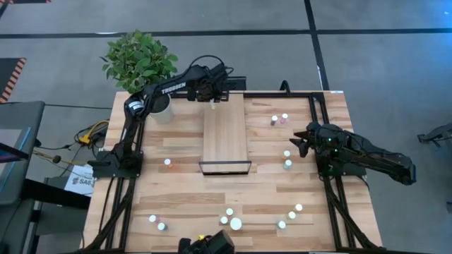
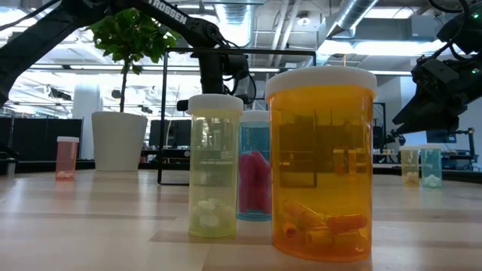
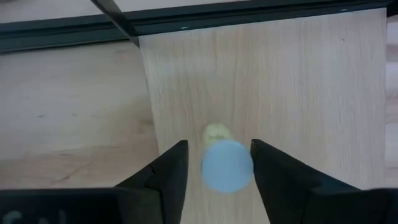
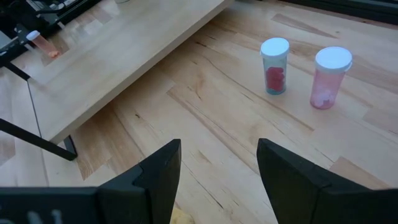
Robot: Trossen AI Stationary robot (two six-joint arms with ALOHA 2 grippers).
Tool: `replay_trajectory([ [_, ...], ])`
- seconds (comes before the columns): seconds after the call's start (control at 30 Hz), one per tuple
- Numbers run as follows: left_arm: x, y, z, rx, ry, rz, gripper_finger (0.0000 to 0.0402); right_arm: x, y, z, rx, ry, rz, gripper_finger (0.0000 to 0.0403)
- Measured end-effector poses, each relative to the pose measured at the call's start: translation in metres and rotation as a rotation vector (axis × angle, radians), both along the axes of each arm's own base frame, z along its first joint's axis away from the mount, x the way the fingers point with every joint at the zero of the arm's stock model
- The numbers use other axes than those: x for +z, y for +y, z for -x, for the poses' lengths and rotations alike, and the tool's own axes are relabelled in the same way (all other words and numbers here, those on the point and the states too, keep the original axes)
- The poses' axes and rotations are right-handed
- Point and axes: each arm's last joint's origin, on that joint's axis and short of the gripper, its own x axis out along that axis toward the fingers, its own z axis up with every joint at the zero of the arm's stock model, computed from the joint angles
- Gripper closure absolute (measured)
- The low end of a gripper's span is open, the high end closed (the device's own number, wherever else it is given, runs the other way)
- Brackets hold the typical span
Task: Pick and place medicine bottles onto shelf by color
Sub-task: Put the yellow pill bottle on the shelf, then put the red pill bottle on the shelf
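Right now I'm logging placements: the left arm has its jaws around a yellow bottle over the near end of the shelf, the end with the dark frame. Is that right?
Not quite. The left gripper has its jaws either side of the yellow bottle at the far end of the shelf, by the plant; the dark frame is at the opposite end. The high view shows it.

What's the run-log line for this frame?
left gripper: jaws parted around yellow bottle at far end of shelf | right gripper: open, empty, over table | phase: placing
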Motion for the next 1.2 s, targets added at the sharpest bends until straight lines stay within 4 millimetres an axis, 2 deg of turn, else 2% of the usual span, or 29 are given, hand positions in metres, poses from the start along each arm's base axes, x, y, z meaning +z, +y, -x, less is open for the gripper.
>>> replay_trajectory([
  [0.4, 0.001, -0.003, -0.001, -0.012, -0.015, 0.033, 0.0149, 0.0, 0.0, 0.0, 0.0, 0.0, 0.0, 0.0168],
  [0.5, 0.013, -0.008, -0.002, -0.02, -0.003, 0.038, 0.013, 0.0, 0.0, 0.0, 0.0, -0.001, 0.0, 0.0168],
  [0.63, 0.041, -0.017, -0.003, -0.026, 0.021, 0.008, 0.0115, 0.0, 0.0, 0.0, 0.0, 0.0, 0.0, 0.0168],
  [0.8, 0.074, -0.034, -0.005, -0.053, 0.029, -0.04, 0.0116, 0.0, 0.0, 0.0, 0.0, 0.0, 0.0, 0.0168],
  [0.9, 0.086, -0.045, -0.004, -0.051, 0.039, -0.028, 0.0125, 0.0, 0.0, 0.0, 0.0, 0.0, 0.0, 0.0168],
  [1.03, 0.09, -0.059, 0.0, -0.059, 0.108, -0.004, 0.0148, 0.0, 0.0, 0.0, 0.0, 0.0, 0.0, 0.0168],
  [1.2, 0.085, -0.074, -0.005, -0.098, 0.133, 0.001, 0.019, 0.0, 0.0, 0.0, 0.0, 0.0, 0.0, 0.0168],
])
